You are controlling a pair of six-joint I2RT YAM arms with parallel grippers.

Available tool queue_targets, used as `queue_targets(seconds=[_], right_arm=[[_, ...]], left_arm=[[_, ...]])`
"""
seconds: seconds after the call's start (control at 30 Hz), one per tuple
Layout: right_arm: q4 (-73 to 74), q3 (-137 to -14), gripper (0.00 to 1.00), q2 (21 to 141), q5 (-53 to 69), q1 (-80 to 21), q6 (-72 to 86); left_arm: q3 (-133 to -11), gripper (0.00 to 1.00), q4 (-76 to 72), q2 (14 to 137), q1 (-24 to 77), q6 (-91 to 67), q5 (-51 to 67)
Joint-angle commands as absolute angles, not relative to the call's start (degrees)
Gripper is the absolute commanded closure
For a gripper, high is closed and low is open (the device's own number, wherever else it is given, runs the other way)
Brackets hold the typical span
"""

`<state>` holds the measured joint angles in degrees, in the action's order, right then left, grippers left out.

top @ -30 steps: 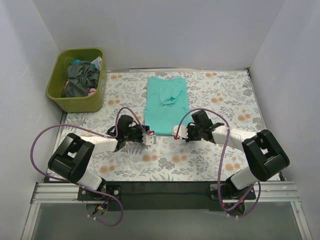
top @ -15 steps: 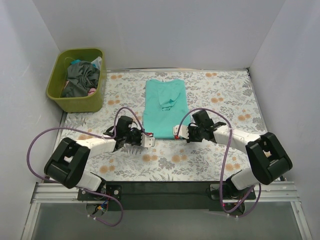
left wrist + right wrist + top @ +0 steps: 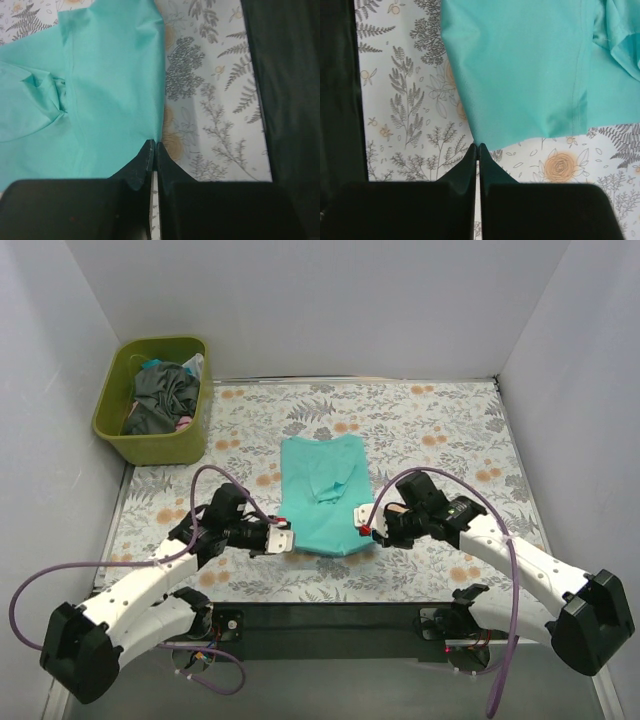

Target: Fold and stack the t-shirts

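While the turquoise t-shirt [image 3: 322, 495] lies spread at the middle of the flowered table [image 3: 440, 430], both arms reach in low from 6 o'clock and meet it along its near hem. The left gripper [image 3: 284, 539] is at the shirt's 7 o'clock corner, its fingers [image 3: 142, 165] pressed together with no gap between them, the tips nipping the very edge of the cloth. The right gripper [image 3: 362, 520] is at the 5 o'clock corner, its fingers [image 3: 492, 167] likewise closed tight, pinching the end of the hem where it meets the side edge. Between the two grippers the hem sags in a shallow curve toward 6 o'clock. The sides of the shirt are turned in so that it makes a narrow upright panel, and a rumpled fold [image 3: 332, 483] sits on top of it near its centre. At 10 o'clock, well apart from the shirt, a green basket [image 3: 155, 448] holds a heap of dark clothes [image 3: 160, 395]
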<state>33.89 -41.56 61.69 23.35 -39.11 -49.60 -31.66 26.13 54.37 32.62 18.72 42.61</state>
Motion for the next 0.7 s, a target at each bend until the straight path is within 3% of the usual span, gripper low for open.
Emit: queue_targets(seconds=[0.0,0.27,0.5,0.67], right_arm=[[41.4,-44.38,0.99,59.86,26.81,-39.02,-47.72],[41.4,-54.74,0.99,63.97,22.59,-37.36,-50.35],[41.13,-64.05,0.99,75.38,23.46,-33.32,-55.97],[40.87,-72.06,0.99,85.3,24.96,-29.19,-59.93]], left_arm=[[-34.27,1.0,35.15,49.93,32.96,11.19,46.15],[-41.83,1.0,32.18,53.78,29.1,4.31,42.97],[-53.69,1.0,29.27,70.89,15.66,5.98,49.74],[-60.99,1.0,25.15,80.93,13.19,5.1,50.62]])
